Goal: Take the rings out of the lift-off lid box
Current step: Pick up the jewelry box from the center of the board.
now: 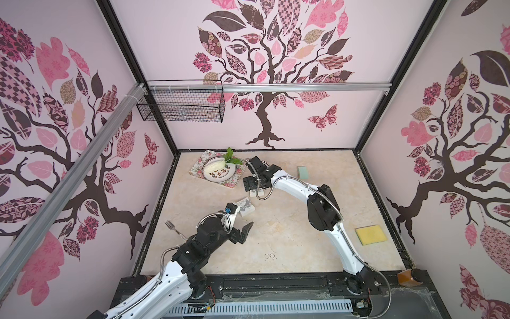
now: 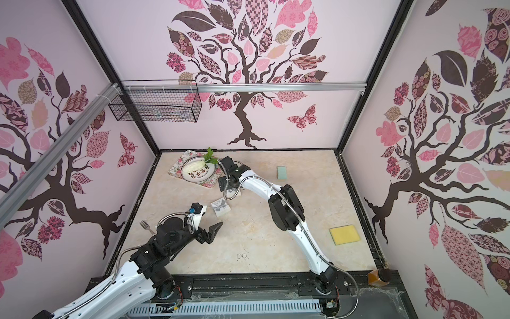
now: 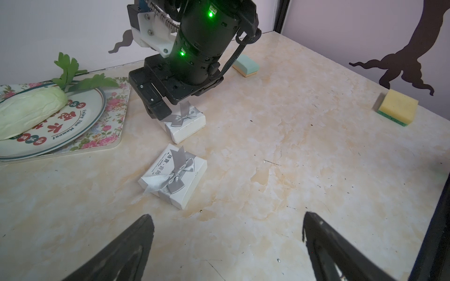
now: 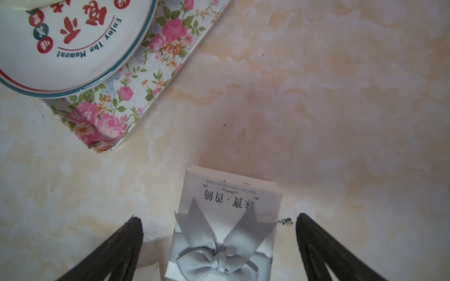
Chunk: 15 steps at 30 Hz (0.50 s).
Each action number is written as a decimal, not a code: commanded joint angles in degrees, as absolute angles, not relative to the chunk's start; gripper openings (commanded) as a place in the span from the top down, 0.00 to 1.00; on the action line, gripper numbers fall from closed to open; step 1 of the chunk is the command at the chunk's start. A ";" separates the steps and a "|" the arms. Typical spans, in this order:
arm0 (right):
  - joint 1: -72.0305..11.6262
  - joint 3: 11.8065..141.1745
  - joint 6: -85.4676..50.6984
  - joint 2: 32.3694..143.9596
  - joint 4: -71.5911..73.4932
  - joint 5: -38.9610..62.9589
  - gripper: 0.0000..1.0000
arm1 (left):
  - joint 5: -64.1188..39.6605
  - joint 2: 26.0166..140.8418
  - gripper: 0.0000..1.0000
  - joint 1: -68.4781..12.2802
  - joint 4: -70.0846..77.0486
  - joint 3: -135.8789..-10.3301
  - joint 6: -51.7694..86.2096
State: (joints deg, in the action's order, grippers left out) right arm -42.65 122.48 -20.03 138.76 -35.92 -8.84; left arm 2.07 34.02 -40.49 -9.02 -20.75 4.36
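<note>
Two small white boxes with grey ribbon bows lie mid-table, both with lids on; I cannot tell which is the lift-off lid box. My right gripper (image 4: 218, 216) stands open astride the farther box (image 4: 226, 231), its fingers apart from the box's sides. The nearer box (image 3: 174, 176) lies ahead of my left gripper (image 3: 226, 216), which hovers open and empty. Two thin silvery rings (image 1: 267, 256) lie side by side on the table near the front, also visible as rings (image 2: 241, 256). Anything inside the boxes is hidden.
A plate (image 1: 220, 176) with a pale vegetable sits on a floral tray (image 1: 234, 182) at the back left. A fork (image 1: 172, 227) lies by the left edge. A yellow sponge (image 1: 371, 234) and a green one (image 1: 302, 171) lie to the right.
</note>
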 commanded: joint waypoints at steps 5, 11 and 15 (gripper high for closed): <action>-43.29 124.23 -21.88 144.21 -38.53 -8.81 0.03 | 1.23 33.39 0.02 -40.27 -7.01 -19.14 3.28; -43.30 123.95 -22.06 143.33 -37.48 -9.38 0.18 | 1.28 33.39 0.02 -40.26 -7.03 -19.16 3.32; -43.24 123.57 -21.55 142.05 -37.35 -10.01 0.23 | 1.24 33.12 0.02 -40.34 -7.00 -18.98 3.40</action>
State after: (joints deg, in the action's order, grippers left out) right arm -42.98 122.58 -21.04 142.76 -36.95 -9.02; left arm 2.02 33.63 -40.49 -8.62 -20.73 4.25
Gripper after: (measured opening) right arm 0.776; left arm 0.982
